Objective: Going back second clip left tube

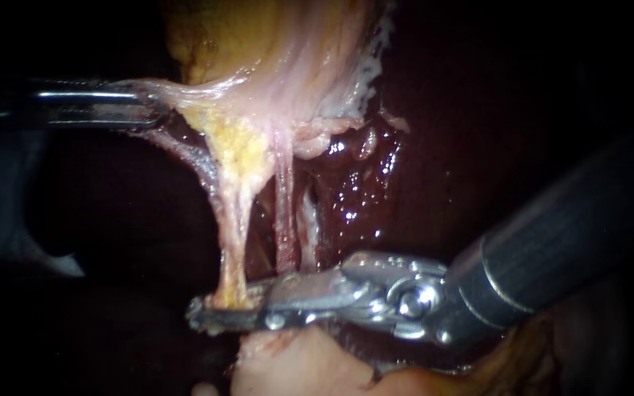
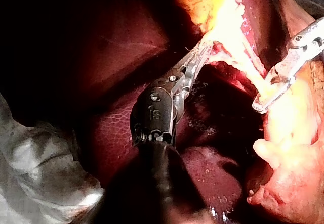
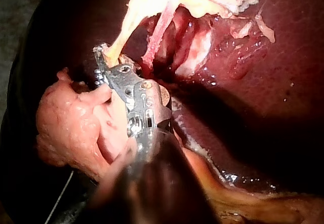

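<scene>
From the pale yellow gallbladder [image 1: 280, 51] two strands run down. The thicker, yellowish left tube [image 1: 232, 235] is the nearer to my left instrument; a thin pink right tube [image 1: 284, 220] hangs beside it. My left instrument [image 1: 148, 104] comes in level and is shut on the gallbladder's edge, stretching a fold sideways; the same grip shows on my left instrument [image 2: 198, 57] in its wrist view. My right instrument [image 1: 221, 308] lies across the foot of the left tube, which sits in the narrow gap between its open jaws. I make out no clip.
Dark red liver [image 1: 464, 147] fills the background, wet and glistening near the tubes. A pale pink lump of tissue [image 1: 295, 363] lies just under my right instrument's jaws. White cloth [image 2: 40, 168] lies beside my left instrument's shaft.
</scene>
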Available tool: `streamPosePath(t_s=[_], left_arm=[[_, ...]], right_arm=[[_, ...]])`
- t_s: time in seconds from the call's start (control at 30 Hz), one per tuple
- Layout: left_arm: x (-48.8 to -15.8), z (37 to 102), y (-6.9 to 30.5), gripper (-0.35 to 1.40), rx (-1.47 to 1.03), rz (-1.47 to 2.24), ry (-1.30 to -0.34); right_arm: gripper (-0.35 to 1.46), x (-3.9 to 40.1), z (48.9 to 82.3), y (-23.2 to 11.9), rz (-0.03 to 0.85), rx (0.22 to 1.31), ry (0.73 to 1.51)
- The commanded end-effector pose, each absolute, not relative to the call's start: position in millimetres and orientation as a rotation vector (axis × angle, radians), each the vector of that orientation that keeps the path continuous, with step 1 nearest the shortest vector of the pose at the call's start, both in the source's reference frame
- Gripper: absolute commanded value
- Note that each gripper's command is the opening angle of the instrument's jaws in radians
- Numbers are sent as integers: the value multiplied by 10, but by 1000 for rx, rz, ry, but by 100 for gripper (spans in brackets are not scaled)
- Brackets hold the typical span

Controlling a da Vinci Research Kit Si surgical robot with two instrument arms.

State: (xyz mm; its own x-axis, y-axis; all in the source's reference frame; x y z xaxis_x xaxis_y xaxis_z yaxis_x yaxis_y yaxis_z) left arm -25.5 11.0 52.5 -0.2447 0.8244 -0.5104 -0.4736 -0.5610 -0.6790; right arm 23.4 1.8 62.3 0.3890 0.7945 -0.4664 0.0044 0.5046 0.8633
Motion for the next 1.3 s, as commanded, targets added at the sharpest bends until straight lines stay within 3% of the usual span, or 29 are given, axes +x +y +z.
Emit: streamPosePath(t_s=[0.03,0.07,0.13,0.2,0.27,0.37,0.47,0.63,0.93,1.3], left_arm=[[-255,524,110,-35,-1110,1910,-493],[-255,524,109,-35,-1110,1910,-493],[-255,524,110,-35,-1110,1910,-493],[-255,524,110,-35,-1110,1910,-493],[-255,524,110,-35,-1110,1910,-493],[-255,524,109,-35,-1110,1910,-493],[-255,524,109,-35,-1110,1910,-493],[-255,524,109,-35,-1110,1910,-493],[-255,524,109,-35,-1110,1910,-493],[-255,523,108,-35,-1110,1910,-493]], right_arm=[[-35,234,623,19,609,922,1059],[-35,234,624,19,582,907,1070],[5,235,624,19,563,874,1086],[31,236,626,20,560,869,1091],[38,236,627,20,561,869,1097],[44,237,631,19,562,868,1106],[48,239,638,22,561,797,1121],[49,236,651,35,500,663,1149],[50,218,661,45,387,533,1177],[50,138,633,66,274,426,1194]])
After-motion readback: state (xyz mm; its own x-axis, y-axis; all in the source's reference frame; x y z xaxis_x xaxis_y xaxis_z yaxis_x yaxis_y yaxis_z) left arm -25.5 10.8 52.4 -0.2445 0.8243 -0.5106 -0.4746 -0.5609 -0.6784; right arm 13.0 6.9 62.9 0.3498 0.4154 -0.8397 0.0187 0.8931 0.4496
